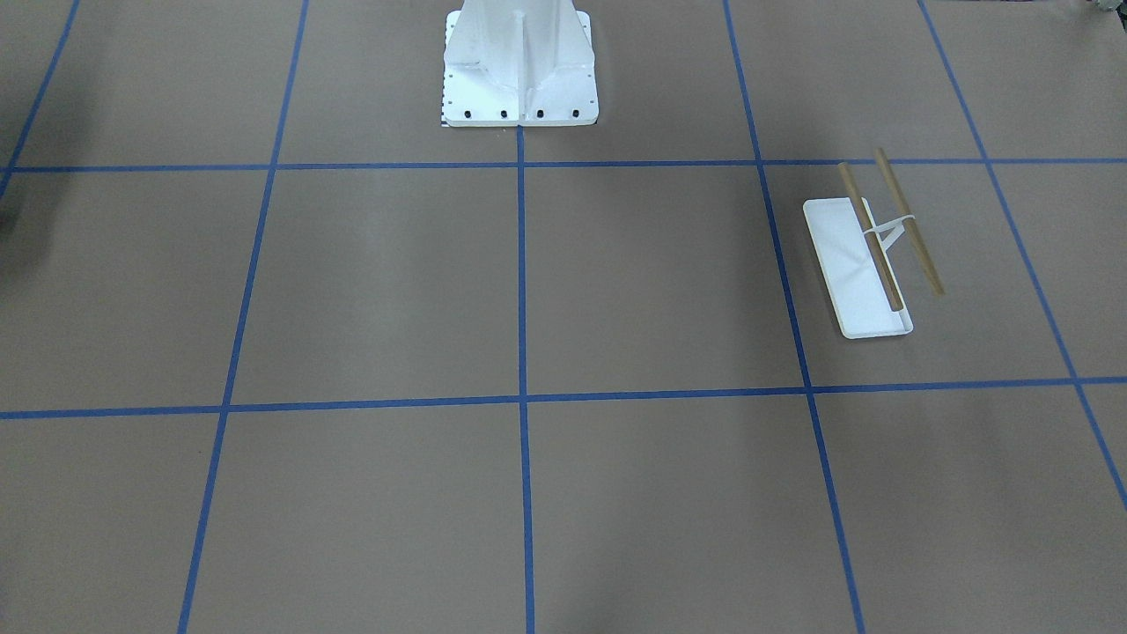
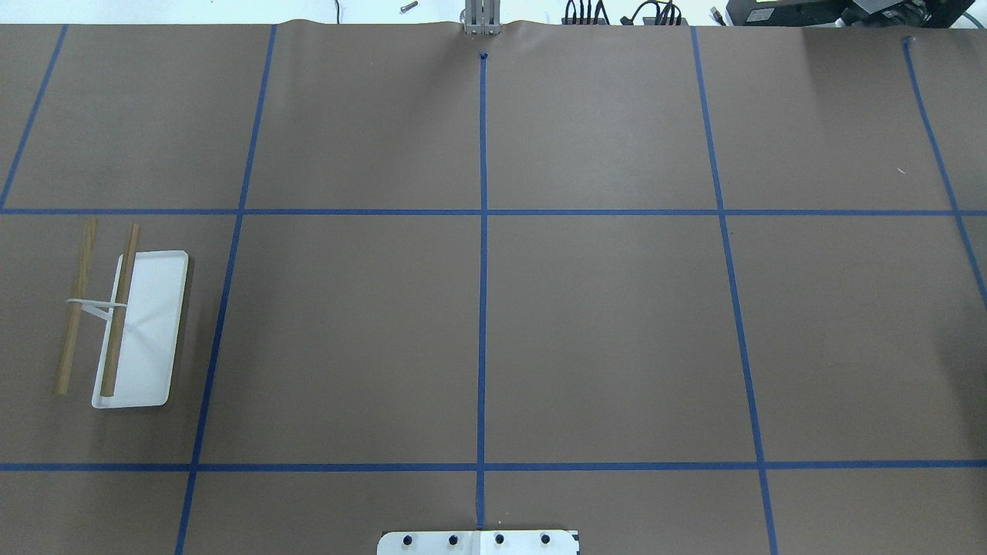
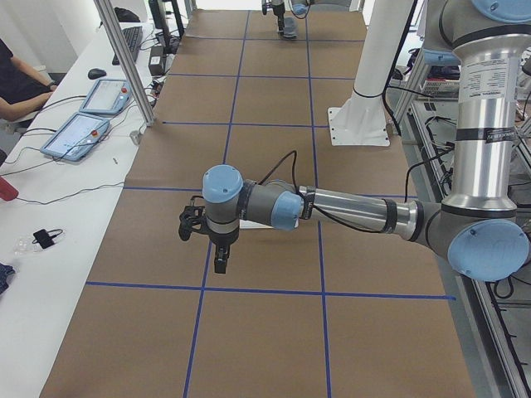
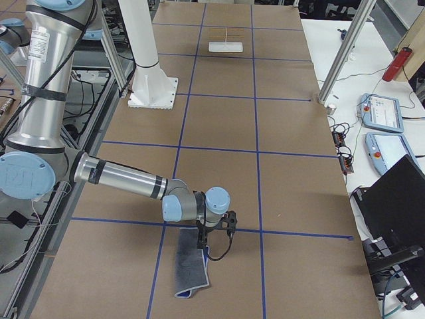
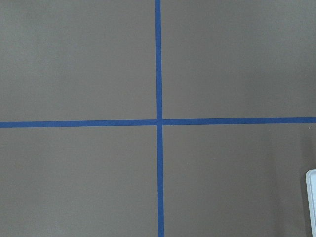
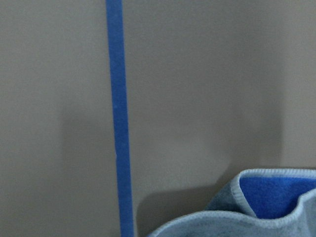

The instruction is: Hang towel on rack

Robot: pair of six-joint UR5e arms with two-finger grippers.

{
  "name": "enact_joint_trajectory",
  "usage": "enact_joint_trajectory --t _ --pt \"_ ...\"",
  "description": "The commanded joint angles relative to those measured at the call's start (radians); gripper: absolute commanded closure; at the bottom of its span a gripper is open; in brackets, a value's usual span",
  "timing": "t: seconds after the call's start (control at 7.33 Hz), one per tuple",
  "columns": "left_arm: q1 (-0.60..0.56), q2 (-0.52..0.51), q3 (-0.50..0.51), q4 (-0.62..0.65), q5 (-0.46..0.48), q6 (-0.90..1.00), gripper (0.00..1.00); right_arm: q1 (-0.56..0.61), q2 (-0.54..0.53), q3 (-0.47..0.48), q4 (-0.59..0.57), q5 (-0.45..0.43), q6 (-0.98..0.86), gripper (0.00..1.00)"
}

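The rack (image 1: pixel 867 264) stands on the robot's left side of the table: a white tray base, a thin white support and two brown rods. It also shows in the overhead view (image 2: pixel 143 327) and small and far in the exterior right view (image 4: pixel 226 41). The towel (image 4: pixel 191 267), dark grey with a blue edge, trails on the table under my right gripper (image 4: pixel 204 244). The right wrist view shows its folded edge, grey outside and blue inside (image 6: pixel 266 205). My left gripper (image 3: pixel 219 264) hangs fingers-down above bare table. I cannot tell whether either gripper is open or shut.
The brown table is marked with blue tape lines. The white robot pedestal (image 1: pixel 519 66) is bolted at mid-table. A white corner (image 5: pixel 312 197) shows at the left wrist view's right edge. Operator desks with tablets (image 4: pixel 382 109) line the table's far side.
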Motion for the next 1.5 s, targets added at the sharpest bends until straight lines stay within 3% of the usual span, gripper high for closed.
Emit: enact_joint_trajectory --t 0.0,0.27,0.55,0.68,0.82,0.95,1.36 --pt "0.0 0.0 0.001 0.0 0.0 0.0 0.01 -0.002 -0.001 -0.004 0.005 -0.011 -0.002 0.0" --pt "0.0 0.0 0.001 0.0 0.0 0.0 0.01 -0.002 0.001 -0.004 0.007 -0.014 -0.002 0.23" --pt "0.0 0.0 0.0 0.0 -0.04 0.002 0.01 -0.004 0.004 -0.003 0.008 -0.035 -0.004 0.33" --pt "0.0 0.0 0.001 0.0 -0.058 0.002 0.01 -0.004 0.004 -0.003 0.012 -0.034 -0.001 0.56" --pt "-0.002 0.0 -0.003 0.0 -0.058 0.0 0.01 -0.004 0.004 -0.003 0.012 -0.032 -0.001 0.87" --pt "-0.002 0.0 -0.006 0.001 -0.058 0.002 0.01 -0.004 0.004 -0.003 0.012 -0.029 -0.001 0.97" --pt "-0.002 -0.006 -0.003 0.001 -0.058 0.002 0.01 -0.004 0.006 -0.001 0.012 -0.022 -0.001 0.97"
